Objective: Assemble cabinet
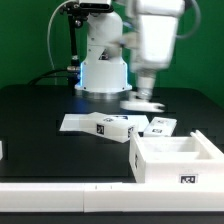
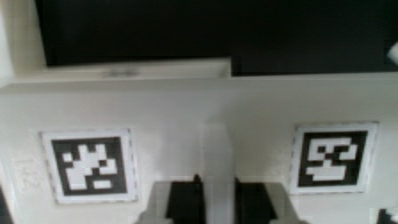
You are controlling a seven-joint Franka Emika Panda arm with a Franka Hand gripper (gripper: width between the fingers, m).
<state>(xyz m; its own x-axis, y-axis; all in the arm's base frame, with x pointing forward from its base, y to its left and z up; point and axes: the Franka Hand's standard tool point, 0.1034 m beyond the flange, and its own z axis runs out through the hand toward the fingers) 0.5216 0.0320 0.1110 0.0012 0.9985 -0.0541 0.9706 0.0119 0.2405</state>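
The cabinet's box frame (image 1: 176,158) stands open-topped at the front on the exterior view's right. A flat white panel (image 1: 92,124) and a small white block (image 1: 160,126), both tagged, lie mid-table. My gripper (image 1: 146,95) is holding another flat white panel (image 1: 138,103) above the table in front of the robot base. In the wrist view this panel (image 2: 196,110) fills the picture and shows two tags. My gripper (image 2: 219,203) has its dark fingers (image 2: 183,200) close together, with a narrow white ridge of the panel between them.
The white domed robot base (image 1: 101,70) stands at the back. A white wall (image 1: 60,198) runs along the table's front edge. Beyond the panel, the wrist view shows another white piece (image 2: 125,68) on the black table.
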